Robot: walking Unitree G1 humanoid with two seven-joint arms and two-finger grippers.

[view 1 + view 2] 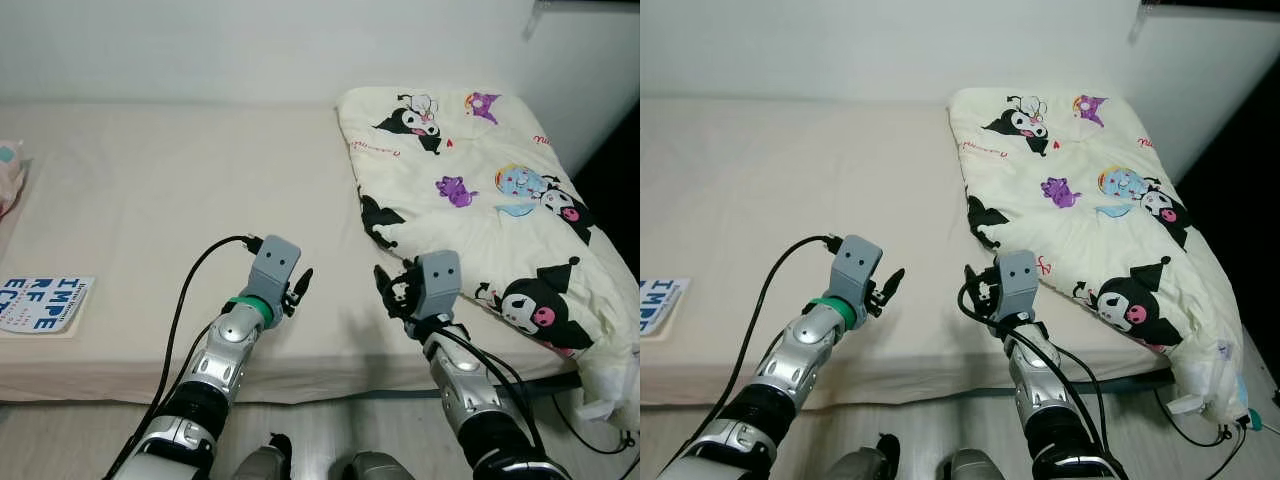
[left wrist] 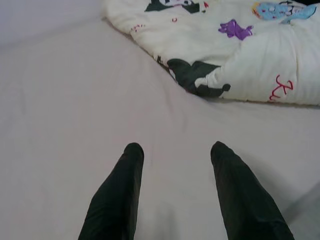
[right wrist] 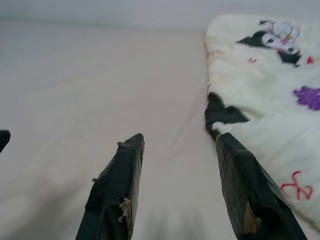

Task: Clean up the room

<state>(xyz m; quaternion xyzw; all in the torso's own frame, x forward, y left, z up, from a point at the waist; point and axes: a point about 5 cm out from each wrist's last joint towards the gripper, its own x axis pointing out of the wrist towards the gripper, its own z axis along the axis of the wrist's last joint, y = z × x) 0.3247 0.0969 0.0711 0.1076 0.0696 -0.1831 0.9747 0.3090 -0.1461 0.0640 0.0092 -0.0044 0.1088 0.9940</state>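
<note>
Beige sheeting covers the bed [image 1: 150, 190], which runs from the white wall [image 1: 250, 50] at the back to its near edge just below your wrists, with pale floor [image 1: 330, 430] beyond that edge. Most of the mattress ahead of you and to your left lies flat and bare, giving both arms open room. On your right side a cream quilt [image 1: 480, 200] printed with cartoon figures lies folded along the bed, its far end near the wall and its near corner spilling over the mattress edge. A printed booklet [image 1: 40, 303] rests by the near edge far to your left, and a small pink-and-white item [image 1: 10, 175] sits at the left border, too cropped to identify. Your left gripper [image 2: 175, 150] hovers over bare sheet, fingers [image 2: 117, 195] spread apart and holding nothing, the quilt's near fold well ahead of them. Your right gripper [image 3: 177, 142] also stands open and empty; in its wrist view one finger [image 3: 250, 190] lies just beside the quilt's edge, while the other finger sits over plain sheet. A black cable [image 1: 185, 300] loops from the left wrist.
</note>
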